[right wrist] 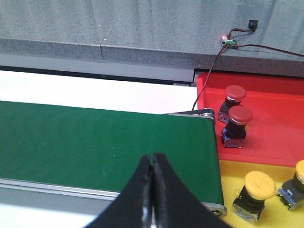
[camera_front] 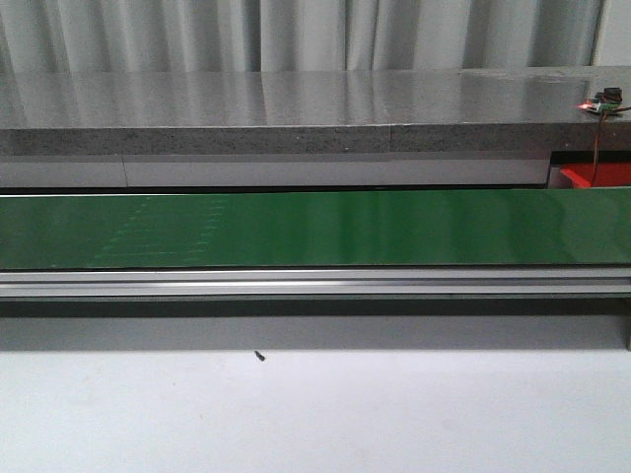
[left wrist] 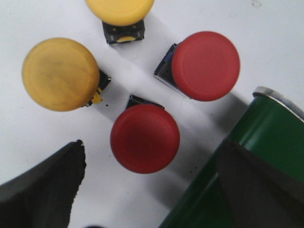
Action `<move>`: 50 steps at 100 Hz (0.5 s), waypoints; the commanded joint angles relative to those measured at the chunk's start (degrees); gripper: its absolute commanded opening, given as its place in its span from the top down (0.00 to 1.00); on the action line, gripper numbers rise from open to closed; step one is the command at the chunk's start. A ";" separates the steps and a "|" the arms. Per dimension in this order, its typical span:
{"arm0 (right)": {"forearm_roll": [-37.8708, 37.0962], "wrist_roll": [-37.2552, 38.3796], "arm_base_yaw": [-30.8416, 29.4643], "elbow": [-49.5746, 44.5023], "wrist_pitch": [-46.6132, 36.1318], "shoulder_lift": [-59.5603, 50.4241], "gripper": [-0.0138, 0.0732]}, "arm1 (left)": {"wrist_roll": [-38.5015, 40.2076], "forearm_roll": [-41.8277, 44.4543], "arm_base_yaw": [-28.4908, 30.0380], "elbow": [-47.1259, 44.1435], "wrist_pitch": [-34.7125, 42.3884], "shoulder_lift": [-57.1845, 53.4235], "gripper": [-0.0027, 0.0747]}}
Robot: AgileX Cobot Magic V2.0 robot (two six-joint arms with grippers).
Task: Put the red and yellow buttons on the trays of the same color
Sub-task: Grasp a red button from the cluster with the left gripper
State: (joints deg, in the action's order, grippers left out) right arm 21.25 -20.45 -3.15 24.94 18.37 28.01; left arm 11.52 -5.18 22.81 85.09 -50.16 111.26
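Front view: the long green belt [camera_front: 315, 229] runs across the whole width on a silver rail, with a grey stone ledge [camera_front: 296, 113] behind; a corner of the red tray [camera_front: 597, 175] shows at far right, under a small circuit board [camera_front: 601, 101] with a lit red light. No arm shows here.
Writing: no brand, label or text can be read in any view.
Left wrist view, buttons: two yellow buttons [left wrist: 61, 74] [left wrist: 119, 10] and two red buttons [left wrist: 145, 138] [left wrist: 205, 66] stand on the white table [left wrist: 42, 137], close together but apart.
Left gripper [left wrist: 151, 187]: fingers [left wrist: 45, 190] spread wide, holding nothing; the nearer red button lies just ahead of the gap, and the belt's end [left wrist: 266, 128] is beside one finger.
Right wrist view, belt: it ends just beside the trays.
Right gripper [right wrist: 152, 175]: fingers pressed together over the belt, nothing between them.
Red tray [right wrist: 275, 137]: holds two red buttons [right wrist: 234, 102] [right wrist: 236, 126], upright, nearly touching.
Yellow tray [right wrist: 228, 178]: adjoins the red one, holds a yellow button [right wrist: 254, 192] and another [right wrist: 298, 183] cut by the frame edge.
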 commanded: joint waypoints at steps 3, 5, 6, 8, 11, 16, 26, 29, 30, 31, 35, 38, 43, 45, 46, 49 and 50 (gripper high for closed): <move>0.72 -0.45 0.06 1.57 -3.60 -0.05 0.98 | 1.52 0.49 0.18 1.90 2.42 -2.22 0.26; 0.72 -0.45 0.06 1.57 -3.60 -0.05 0.98 | 1.52 0.58 0.18 1.90 2.44 -2.22 0.26; 0.72 -0.45 0.06 1.57 -3.60 -0.05 0.98 | 1.52 0.58 0.18 1.90 2.52 -2.22 0.26; 0.72 -0.45 0.06 1.57 -3.60 -0.05 0.98 | 1.52 0.58 0.18 1.90 2.52 -1.93 0.26; 0.72 -0.45 0.06 1.57 -3.60 -0.05 0.98 | 1.52 0.73 0.18 1.90 2.52 -1.83 0.26; 0.72 -0.45 0.06 1.57 -3.60 -0.05 0.98 | 1.52 0.87 0.18 1.90 2.52 -1.29 0.27; 0.72 -0.45 0.06 1.57 -3.49 -0.05 0.98 | 1.52 1.00 0.18 1.90 3.10 -0.82 0.31; 0.72 -0.45 0.06 1.57 -3.49 -0.05 0.98 | 1.52 1.00 0.18 1.90 3.24 -0.69 0.32; 0.72 -0.45 0.06 1.57 -3.44 -0.05 0.98 | 1.52 1.00 0.18 1.90 3.34 -0.69 0.33; 0.72 -0.45 0.06 1.57 -3.44 -0.05 0.98 | 1.52 1.00 0.18 1.90 3.34 -0.69 0.34; 0.74 -0.45 0.06 1.57 -3.29 -0.05 0.98 | 1.52 1.00 0.18 1.90 3.47 -0.43 0.38; 0.80 -0.45 0.06 1.57 -3.23 -0.05 0.98 | 1.52 1.00 0.08 1.90 3.47 -0.32 0.42; 1.08 -0.45 0.06 1.57 -3.23 -0.05 0.98 | 1.52 1.00 0.08 1.90 3.69 -0.22 0.49; 1.15 -0.45 0.06 1.57 -3.23 -0.05 0.98 | 1.52 1.00 0.08 1.90 3.69 -0.22 0.52; 1.24 -0.45 0.06 1.57 -3.23 -0.05 0.98 | 1.52 1.00 0.08 1.90 3.84 -0.19 0.53; 1.38 -0.45 0.06 1.57 -3.23 -0.05 0.98 | 1.52 1.00 0.08 1.90 3.98 -0.19 0.59; 1.38 -0.45 0.06 1.57 -3.23 -0.05 0.98 | 1.52 1.00 0.08 1.90 4.09 -0.19 0.60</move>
State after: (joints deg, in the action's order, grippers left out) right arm 21.48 -20.45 -3.15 24.94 18.50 28.01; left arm 12.40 -4.01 22.81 85.19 -48.24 113.87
